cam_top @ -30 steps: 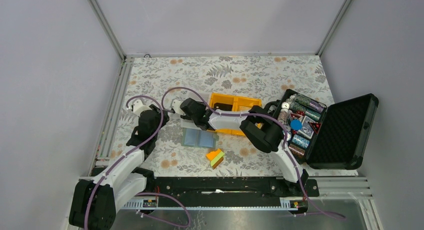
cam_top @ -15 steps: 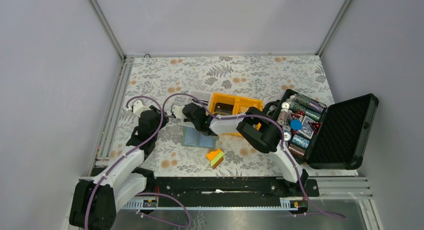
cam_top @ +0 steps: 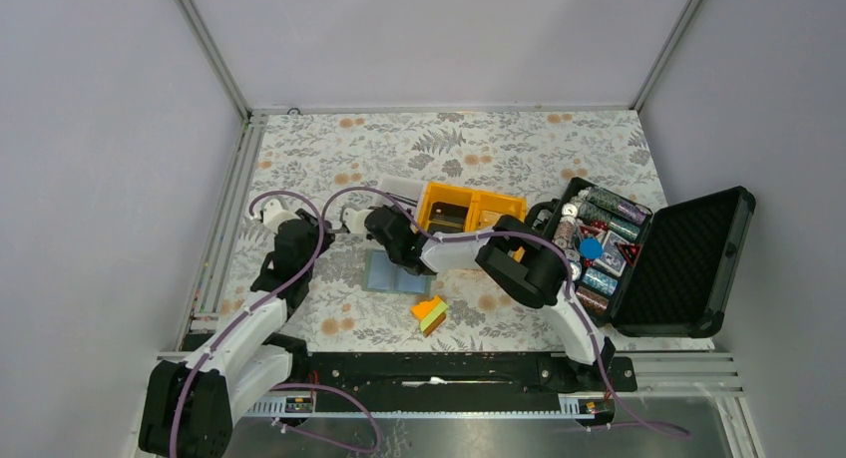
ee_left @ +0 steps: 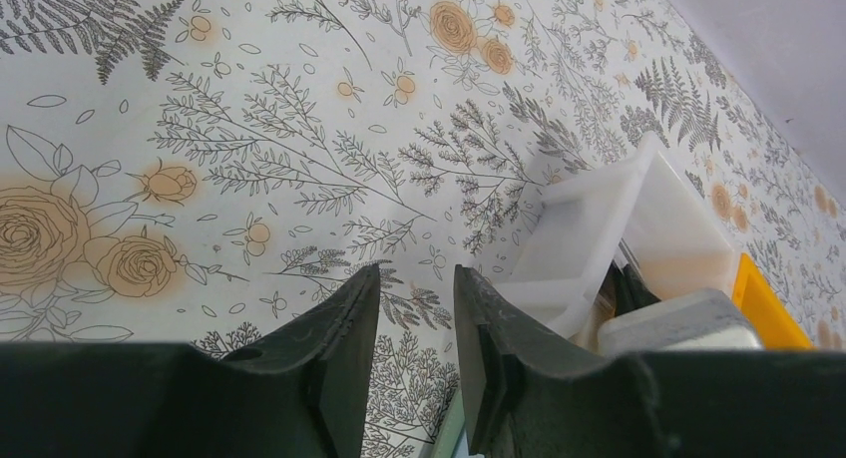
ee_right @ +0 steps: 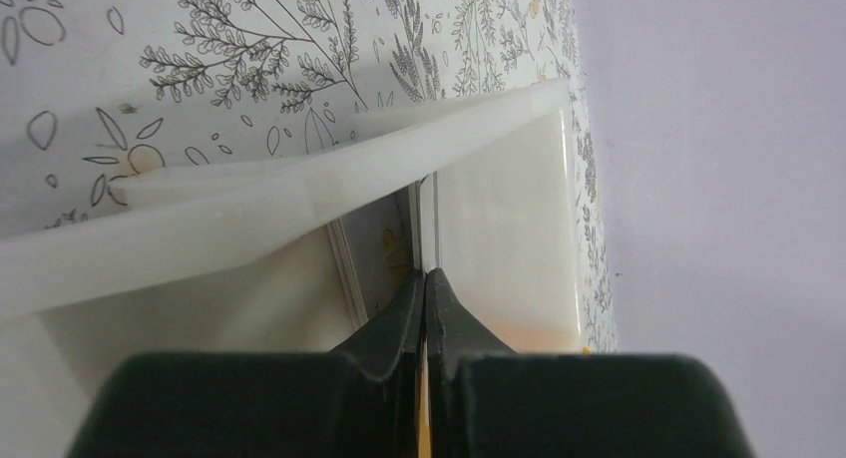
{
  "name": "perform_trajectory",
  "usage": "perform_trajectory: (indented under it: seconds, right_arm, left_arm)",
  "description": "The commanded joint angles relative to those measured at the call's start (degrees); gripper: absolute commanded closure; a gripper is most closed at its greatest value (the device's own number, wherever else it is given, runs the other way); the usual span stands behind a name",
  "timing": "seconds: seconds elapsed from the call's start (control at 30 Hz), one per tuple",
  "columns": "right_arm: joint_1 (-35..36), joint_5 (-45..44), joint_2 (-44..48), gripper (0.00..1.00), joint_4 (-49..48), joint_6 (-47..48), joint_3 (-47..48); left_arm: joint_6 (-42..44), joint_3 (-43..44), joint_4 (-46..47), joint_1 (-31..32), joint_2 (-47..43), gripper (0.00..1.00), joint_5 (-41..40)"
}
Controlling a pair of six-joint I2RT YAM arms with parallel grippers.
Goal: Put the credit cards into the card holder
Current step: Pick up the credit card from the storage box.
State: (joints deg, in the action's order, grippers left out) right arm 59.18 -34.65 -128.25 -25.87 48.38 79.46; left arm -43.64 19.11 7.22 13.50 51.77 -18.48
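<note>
Pinching the thin edge of a credit card (ee_right: 423,229), right hand (ee_right: 426,276) looks clamped shut inside the white box (ee_right: 299,194). Expect the card to be light, stiff and slick, so grip edge-on. Card holder (cam_top: 397,275) lies open on the bench (ee_left: 200,129) near that box. Left hand (ee_left: 411,273) apart, empty.

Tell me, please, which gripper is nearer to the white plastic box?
Right. The right gripper reaches inside the white plastic box; the left gripper hangs short of it, not touching.

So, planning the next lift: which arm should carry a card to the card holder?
Right. The right gripper is shut inside the white box, apparently on a thin card edge; the left gripper hangs empty above the table beside it.
</note>
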Motion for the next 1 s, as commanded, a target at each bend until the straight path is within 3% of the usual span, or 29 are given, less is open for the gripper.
perform_trajectory:
  seconds: [0.0, 0.27, 0.63, 0.97]
  right_arm:
    - [1.38, -0.10, 5.16, 1.00, 7.64, -4.39, 3.35]
    - [0.19, 4.30, 10.03, 1.00, 18.98, -14.79, 7.98]
    - [-4.71, 11.94, 17.43, 1.00, 20.18, -30.59, 5.85]
    - [-7.74, 17.46, 33.37, 1.00, 16.95, -53.52, -4.48]
  left_arm:
    - [-0.38, 0.40, 3.50, -0.41, -1.04, 0.65, -0.08]
    - [1.17, 1.88, 2.86, -0.40, -1.78, 0.67, 3.05]
    - [-0.33, 3.93, 2.15, -0.40, -2.75, 0.69, 9.86]
    - [-4.30, 5.58, 5.89, 0.79, -2.17, 0.65, 27.11]
